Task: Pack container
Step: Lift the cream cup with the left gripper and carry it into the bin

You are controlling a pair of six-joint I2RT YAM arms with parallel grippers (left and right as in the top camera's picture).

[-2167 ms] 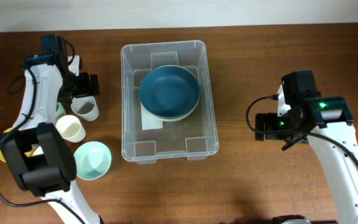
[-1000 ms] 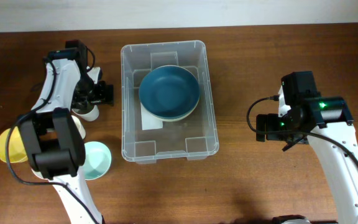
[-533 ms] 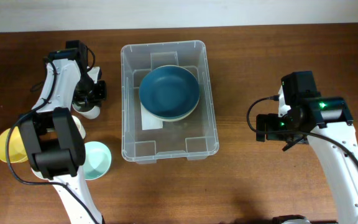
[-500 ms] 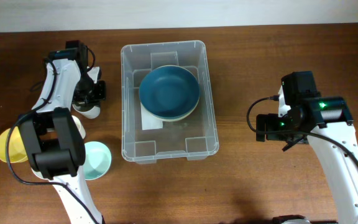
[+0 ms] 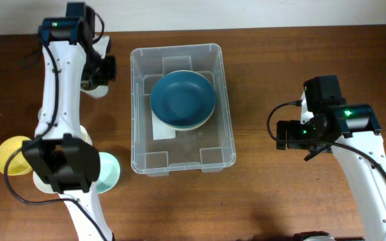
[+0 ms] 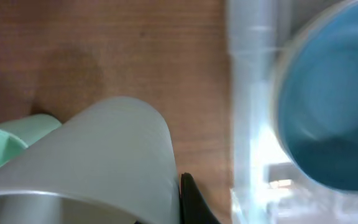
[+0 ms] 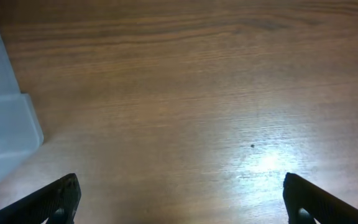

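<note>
A brown wooden table (image 5: 267,53) is seen from overhead. The container (image 5: 176,49), a large clear plastic bin, is set at the centre of the table with its long sides running from 12 to 6 o'clock. The left arm is stretched from the 7 o'clock edge up toward 11 o'clock, and the right arm is bent in from 4 o'clock. A dark blue bowl (image 5: 182,100) is lying in the 12 o'clock half of the container. A mint bowl (image 5: 107,171) is placed on the table at 7 o'clock of the container, partly covered by the left arm, and a yellow bowl (image 5: 7,154) is placed farther out at 8 o'clock. The left gripper (image 5: 101,72) is held at 10 o'clock of the container, just beside its rim. Its jaws are closed on the wall of a white cup (image 5: 94,90), which fills the lower left of the left wrist view against a dark finger (image 6: 191,199). The right gripper (image 7: 180,193) is kept well apart from the container at 3 o'clock, spread wide above bare wood with nothing between its fingers. A white label (image 5: 163,128) is seen on the container's base, at 7 o'clock of the blue bowl.
</note>
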